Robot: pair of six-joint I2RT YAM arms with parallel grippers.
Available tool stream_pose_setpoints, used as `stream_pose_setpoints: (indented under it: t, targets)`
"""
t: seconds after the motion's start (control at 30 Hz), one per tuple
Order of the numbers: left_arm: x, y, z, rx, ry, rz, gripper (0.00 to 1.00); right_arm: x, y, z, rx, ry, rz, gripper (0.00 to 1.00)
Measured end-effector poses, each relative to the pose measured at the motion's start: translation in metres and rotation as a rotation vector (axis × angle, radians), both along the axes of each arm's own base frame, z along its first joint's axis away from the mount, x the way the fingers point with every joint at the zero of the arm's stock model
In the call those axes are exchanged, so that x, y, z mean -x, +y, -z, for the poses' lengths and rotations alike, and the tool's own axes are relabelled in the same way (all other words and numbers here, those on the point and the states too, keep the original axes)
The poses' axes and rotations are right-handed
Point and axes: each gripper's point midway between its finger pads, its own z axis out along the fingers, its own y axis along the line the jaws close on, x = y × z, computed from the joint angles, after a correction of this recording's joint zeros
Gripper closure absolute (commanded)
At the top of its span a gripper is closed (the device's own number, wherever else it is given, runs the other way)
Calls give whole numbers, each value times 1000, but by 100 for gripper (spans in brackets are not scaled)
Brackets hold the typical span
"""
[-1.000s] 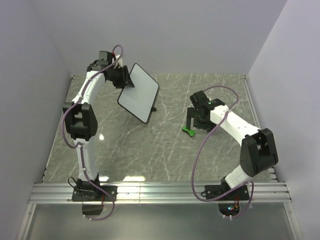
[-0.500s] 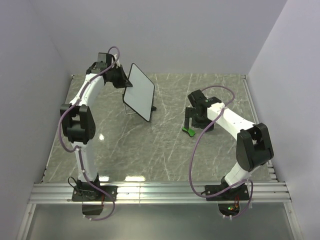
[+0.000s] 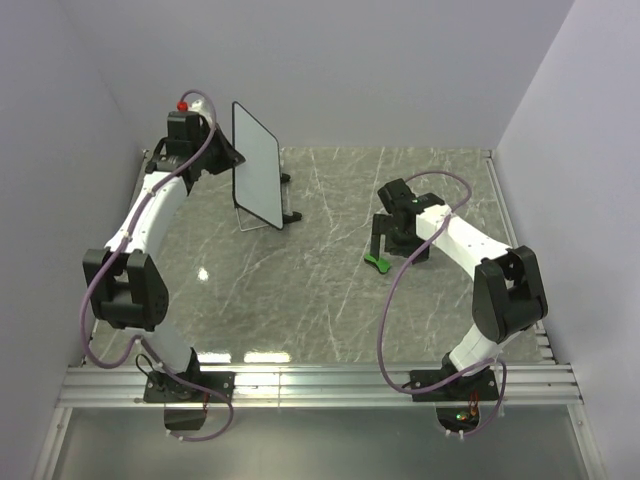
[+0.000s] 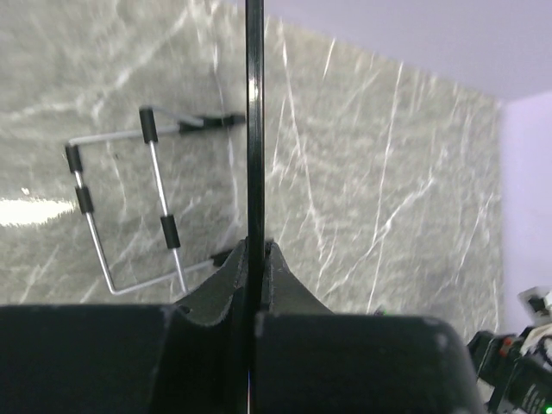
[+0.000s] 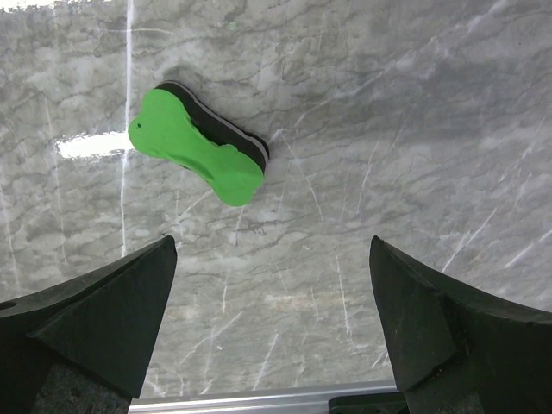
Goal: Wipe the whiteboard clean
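Observation:
The whiteboard (image 3: 256,166), white with a thin black frame, stands nearly upright at the back left on its wire stand (image 3: 262,222). My left gripper (image 3: 226,160) is shut on its left edge. In the left wrist view the board shows edge-on as a thin black line (image 4: 254,129) clamped between my fingers (image 4: 280,280), with the wire stand (image 4: 129,211) beyond. The green bone-shaped eraser (image 3: 377,263) lies on the table. My right gripper (image 3: 393,245) hangs open just above and beside it; in the right wrist view the eraser (image 5: 197,144) lies ahead of the spread fingers (image 5: 112,302).
The marble tabletop (image 3: 320,290) is walled at the back and both sides. An aluminium rail (image 3: 320,385) runs along the near edge by the arm bases. The board's black stand feet (image 3: 290,216) rest on the table.
My left arm has swung the whiteboard left and back, turning it from a tilted flat pose to nearly upright and edge-on. The right arm has hardly moved over the eraser.

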Motion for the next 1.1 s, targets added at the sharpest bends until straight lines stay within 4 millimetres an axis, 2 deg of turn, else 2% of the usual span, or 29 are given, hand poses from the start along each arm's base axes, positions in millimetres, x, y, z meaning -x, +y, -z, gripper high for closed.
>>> stream_pose_setpoints:
  t: [0.1, 0.2, 0.4, 0.6, 0.93, 1.1]
  targets:
    - [-3, 6, -15, -4, -48, -38, 100, -1, -2, 0, 1, 1, 6, 0]
    - [-7, 11, -18, -17, -68, -71, 100, -1, -4, 1, 2, 2, 10, 0]
    - [-4, 19, 5, -33, -7, -123, 100, -2, -5, 1, 3, 2, 10, 0]
    - [-17, 11, 32, 9, 55, -115, 100, -2, -6, 1, 3, 2, 9, 0]
    - [-27, -2, 29, 34, 76, -112, 100, -4, -9, 1, 3, -1, 16, 0]
    - [-22, 4, 36, 51, 141, -186, 100, -5, -9, 1, 1, -4, 19, 0]
